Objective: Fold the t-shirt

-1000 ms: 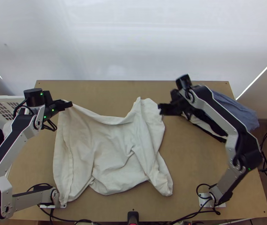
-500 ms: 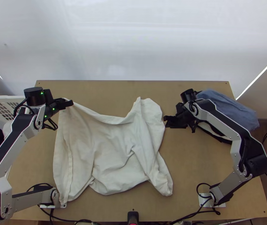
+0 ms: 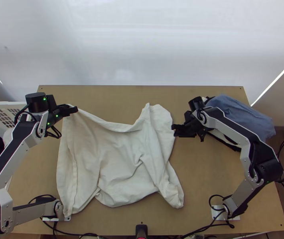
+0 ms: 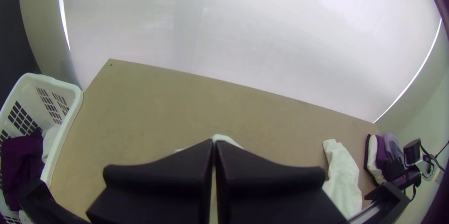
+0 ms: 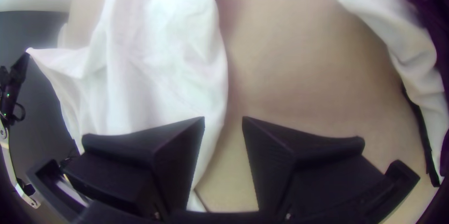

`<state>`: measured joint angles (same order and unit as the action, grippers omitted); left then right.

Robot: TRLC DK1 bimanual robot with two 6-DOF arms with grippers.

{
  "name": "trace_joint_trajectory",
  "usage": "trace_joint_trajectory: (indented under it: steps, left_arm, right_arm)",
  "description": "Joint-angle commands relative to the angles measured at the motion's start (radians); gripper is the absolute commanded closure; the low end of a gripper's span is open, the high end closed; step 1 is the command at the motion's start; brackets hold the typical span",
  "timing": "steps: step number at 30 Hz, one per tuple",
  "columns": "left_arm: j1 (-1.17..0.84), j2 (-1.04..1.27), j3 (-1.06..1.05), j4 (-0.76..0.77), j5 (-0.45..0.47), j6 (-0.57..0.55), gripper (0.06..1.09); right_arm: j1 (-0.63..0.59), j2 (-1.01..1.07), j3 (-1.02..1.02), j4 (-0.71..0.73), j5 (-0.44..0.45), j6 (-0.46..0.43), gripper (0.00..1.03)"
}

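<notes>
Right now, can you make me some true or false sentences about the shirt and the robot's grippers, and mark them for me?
1. The left gripper is pinching a bit of the white t-shirt. True.
2. The t-shirt is folded into a neat square. False: it lies loosely spread and wrinkly.
3. The right gripper has its fingers apart. True.
4. The right gripper is holding a blue cloth. False: it grips nothing; the blue cloth lies at the table's far right.
</notes>
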<state>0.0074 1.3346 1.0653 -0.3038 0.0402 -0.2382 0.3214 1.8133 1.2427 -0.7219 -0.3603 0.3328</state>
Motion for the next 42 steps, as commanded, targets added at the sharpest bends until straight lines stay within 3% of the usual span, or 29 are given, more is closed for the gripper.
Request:
trace_joint_trajectory:
  steps: [1, 9, 13, 14, 19, 26, 33, 39, 42]
  left_arm:
    - [0.002, -0.002, 0.001, 0.0, 0.0, 0.002, 1.05]
    - [0.008, -0.005, -0.001, 0.0, 0.0, 0.004, 1.05]
    - [0.009, -0.003, -0.005, 0.0, 0.0, 0.004, 1.05]
    - [0.011, -0.003, -0.004, 0.002, 0.0, 0.004, 1.05]
    - [0.02, -0.018, 0.022, 0.002, 0.001, -0.001, 1.05]
    - [0.019, -0.048, 0.153, 0.058, 0.001, -0.096, 1.05]
    - [0.036, 0.11, 0.308, 0.144, 0.0, -0.084, 1.05]
    - [0.065, 0.302, 0.479, 0.166, 0.0, -0.085, 1.05]
    - [0.062, 0.33, 0.576, 0.135, 0.0, -0.113, 1.05]
  right_arm:
    - [0.024, 0.029, 0.009, 0.016, 0.0, 0.008, 0.62]
    - [0.048, 0.046, 0.011, 0.03, 0.0, 0.017, 0.65]
    - [0.053, 0.044, -0.005, 0.082, 0.021, 0.017, 0.96]
    - [0.053, 0.037, -0.008, 0.09, 0.026, 0.017, 1.0]
    - [0.039, -0.086, 0.037, 0.095, 0.052, 0.02, 1.0]
    - [-0.045, -0.177, 0.302, 0.188, 0.119, 0.029, 1.0]
    - [-0.11, 0.001, 0.696, 0.187, 0.167, -0.026, 1.0]
    - [-0.133, 0.153, 0.925, 0.165, 0.165, -0.04, 1.0]
    - [-0.12, 0.133, 0.988, 0.157, 0.164, -0.046, 1.0]
